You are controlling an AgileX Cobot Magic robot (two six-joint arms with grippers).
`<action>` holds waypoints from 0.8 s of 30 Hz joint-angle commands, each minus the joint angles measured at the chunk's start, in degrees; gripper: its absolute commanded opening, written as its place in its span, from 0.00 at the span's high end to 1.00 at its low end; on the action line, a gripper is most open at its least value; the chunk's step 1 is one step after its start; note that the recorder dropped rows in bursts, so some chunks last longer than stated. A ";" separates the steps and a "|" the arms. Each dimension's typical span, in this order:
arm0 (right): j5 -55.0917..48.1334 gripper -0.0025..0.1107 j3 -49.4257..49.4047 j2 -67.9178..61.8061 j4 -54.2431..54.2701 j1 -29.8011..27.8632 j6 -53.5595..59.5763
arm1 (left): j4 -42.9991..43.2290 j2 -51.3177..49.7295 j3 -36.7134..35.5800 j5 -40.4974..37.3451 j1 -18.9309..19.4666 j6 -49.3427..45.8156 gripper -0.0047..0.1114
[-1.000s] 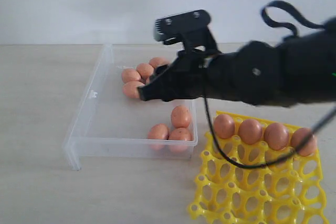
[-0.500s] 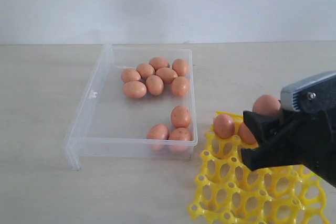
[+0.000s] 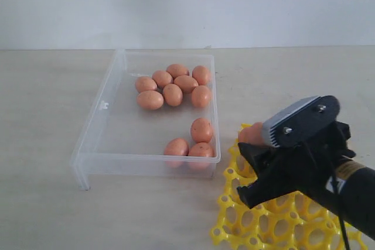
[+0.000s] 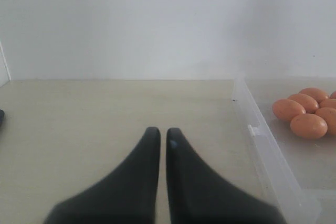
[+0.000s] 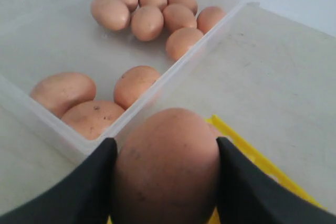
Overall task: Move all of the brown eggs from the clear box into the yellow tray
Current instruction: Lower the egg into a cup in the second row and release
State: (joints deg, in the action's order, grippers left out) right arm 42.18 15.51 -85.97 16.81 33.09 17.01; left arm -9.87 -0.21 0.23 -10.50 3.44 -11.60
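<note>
The clear box [image 3: 146, 165] lies left of centre. In it, several brown eggs [image 3: 173, 86] cluster at the back and three more [image 3: 190, 141] lie by the front right corner. My right gripper [image 3: 251, 144] hangs over the yellow tray's [image 3: 234, 226] corner nearest the box, shut on one brown egg [image 5: 165, 182] whose top shows in the exterior view [image 3: 252, 133]. The arm hides most of the tray. In the left wrist view my left gripper [image 4: 164, 132] is shut and holds nothing, well above bare table beside the box wall [image 4: 262, 145].
The beige table [image 3: 47, 115] runs back to a white wall [image 3: 176, 4]. The tray's edge [image 5: 247, 150] lies close beside the box's wall [image 5: 173, 77]. A small dark thing [image 4: 1, 118] shows at the edge of the left wrist view.
My right gripper left the box with an egg, swung over the tray, and has now come lower and leftward to the tray's corner by the box. The left gripper shows no earlier frame.
</note>
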 commanded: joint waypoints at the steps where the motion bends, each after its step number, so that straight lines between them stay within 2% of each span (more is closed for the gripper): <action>1: 1.82 0.98 2.31 -5.92 -0.70 0.05 0.91 | 0.09 0.21 -0.23 0.25 -0.03 -0.01 0.92; 24: 2.03 0.98 6.32 -11.81 0.98 0.05 3.09 | 0.09 0.21 -0.23 0.25 -0.03 -0.01 0.92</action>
State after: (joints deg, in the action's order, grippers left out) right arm 43.90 21.48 -97.73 16.84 33.09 19.46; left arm -9.87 -0.21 0.23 -10.50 3.44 -11.60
